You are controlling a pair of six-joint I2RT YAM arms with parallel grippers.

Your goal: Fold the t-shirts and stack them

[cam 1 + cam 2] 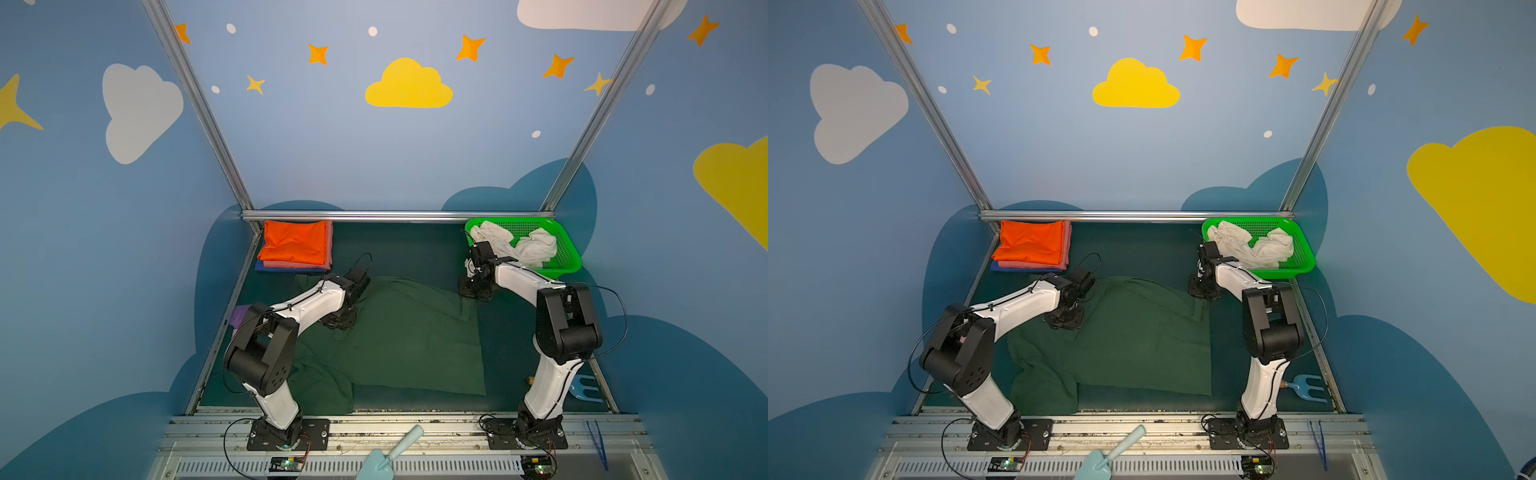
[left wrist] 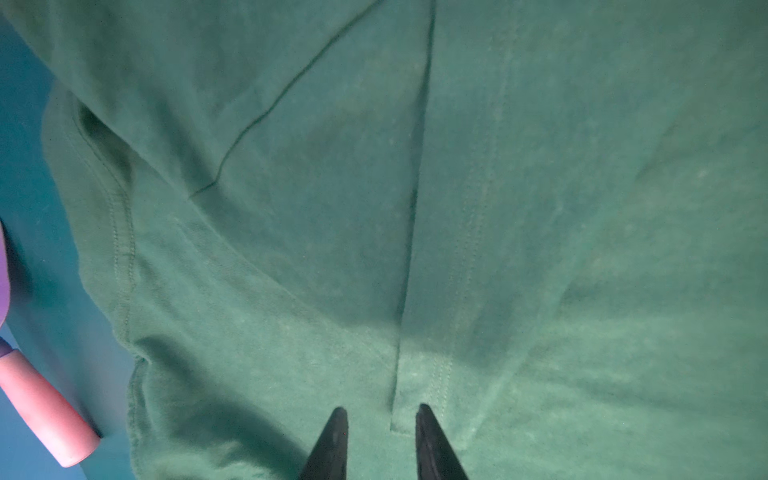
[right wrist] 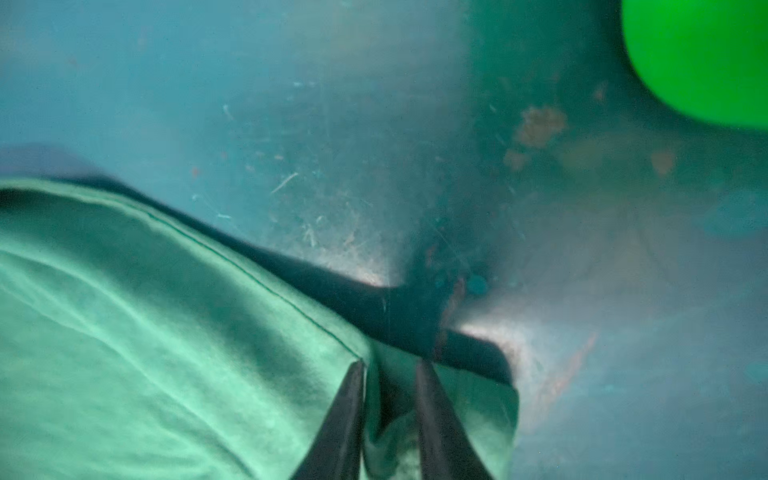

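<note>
Got the dark green t-shirt (image 1: 407,332) spread mid-frame on the surface (image 1: 415,249). Its upper-right corner is between the open right jaws, left jaws slightly apart over a hem. Might lose a shallow pinch mid-fold.

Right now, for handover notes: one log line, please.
right hand: open at dark green t-shirt corner | left hand: over it, grip unclear | orange t-shirt: tops stack | white t-shirt: in basket
</note>
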